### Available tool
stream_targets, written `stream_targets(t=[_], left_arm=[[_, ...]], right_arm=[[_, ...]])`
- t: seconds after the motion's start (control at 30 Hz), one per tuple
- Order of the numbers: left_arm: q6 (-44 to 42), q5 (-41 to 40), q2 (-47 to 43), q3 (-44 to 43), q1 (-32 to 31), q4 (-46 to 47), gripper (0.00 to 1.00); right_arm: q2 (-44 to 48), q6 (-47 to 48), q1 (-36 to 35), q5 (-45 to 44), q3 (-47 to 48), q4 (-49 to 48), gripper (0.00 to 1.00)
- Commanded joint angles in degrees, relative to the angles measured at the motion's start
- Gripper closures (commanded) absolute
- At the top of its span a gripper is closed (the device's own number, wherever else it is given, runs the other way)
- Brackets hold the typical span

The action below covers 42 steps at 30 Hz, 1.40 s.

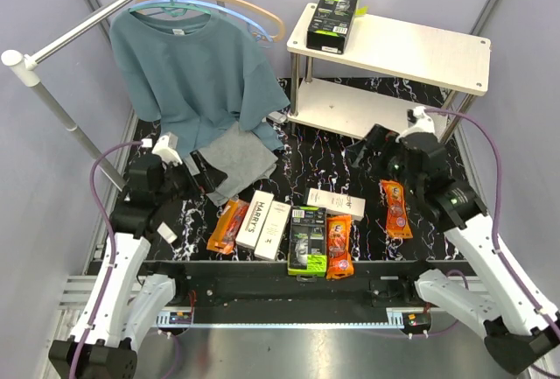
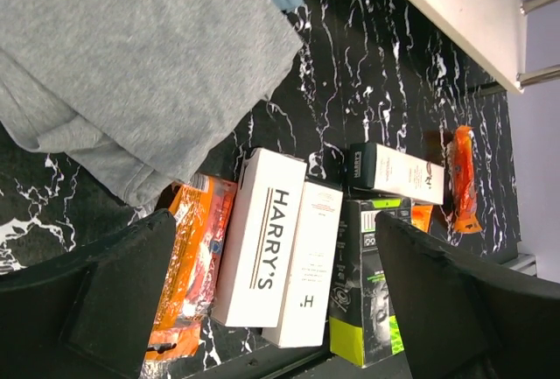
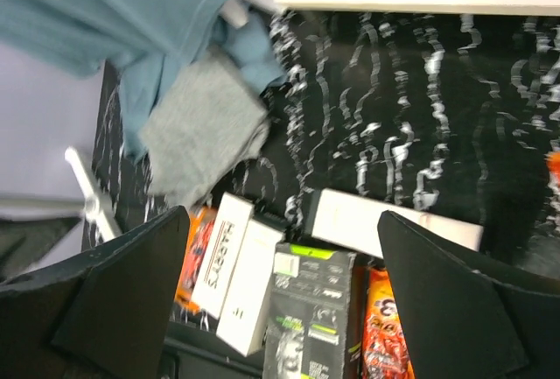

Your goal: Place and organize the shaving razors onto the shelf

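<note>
One black-and-lime razor box (image 1: pixel 334 17) lies on the top board of the cream shelf (image 1: pixel 411 51). On the black table lie two HARRY'S boxes (image 1: pixel 255 220), a white box on its side (image 1: pixel 336 202), a black-and-lime box (image 1: pixel 308 239) and three orange blister packs (image 1: pixel 228 226) (image 1: pixel 339 245) (image 1: pixel 395 208). My left gripper (image 1: pixel 196 171) is open and empty above the grey cloth's edge; its view (image 2: pixel 276 300) shows the HARRY'S boxes (image 2: pixel 262 239) below. My right gripper (image 1: pixel 372 147) is open and empty in front of the shelf's lower board; its view (image 3: pixel 280 300) shows the black-and-lime box (image 3: pixel 311 318).
A folded grey cloth (image 1: pixel 234 158) lies on the table at the left. A teal shirt (image 1: pixel 197 68) hangs from the metal rail (image 1: pixel 96 16) at the back left. The shelf's silver legs (image 1: pixel 296 81) stand on the table at the back right.
</note>
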<state>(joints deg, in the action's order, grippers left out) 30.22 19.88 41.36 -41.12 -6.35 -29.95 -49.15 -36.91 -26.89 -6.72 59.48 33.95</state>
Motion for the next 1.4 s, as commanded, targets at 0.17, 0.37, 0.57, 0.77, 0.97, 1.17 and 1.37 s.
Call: stream_targets(t=[0.17, 0.37, 0.57, 0.77, 0.97, 1.17, 1.37], left_arm=[[-3.58, 0.26, 2.74, -7.38, 0.02, -4.13, 0.01], [-6.48, -0.54, 8.64, -11.87, -0.07, -12.4, 0.01], [-7.45, -4.14, 9.0, -13.02, -0.07, -16.18, 0.01], [-7.19, -6.34, 9.96, -14.07, -2.52, -18.29, 0.01], [-5.96, -11.26, 13.56, -13.72, -8.05, -19.61, 0.01], [-4.29, -14.34, 17.34, -12.32, -11.4, -20.93, 0.01], [-2.45, -15.75, 19.45, -10.38, -14.91, -20.85, 0.01]], right_arm=[[-18.33, 1.41, -25.91, -17.62, 14.08, 4.63, 0.0], [-21.08, -5.01, -30.14, -16.4, 10.83, -0.99, 0.0], [-18.19, -8.35, -31.11, -15.87, 8.46, -1.79, 0.0], [-15.46, -10.2, -31.11, -13.68, 6.08, -1.7, 0.0], [-17.04, -12.22, -31.11, -9.46, 4.24, -3.09, 0.0], [-16.33, -14.86, -31.2, -6.2, -0.42, -7.49, 0.0], [-16.77, -16.7, -31.2, -4.97, -2.35, -8.38, 0.0]])
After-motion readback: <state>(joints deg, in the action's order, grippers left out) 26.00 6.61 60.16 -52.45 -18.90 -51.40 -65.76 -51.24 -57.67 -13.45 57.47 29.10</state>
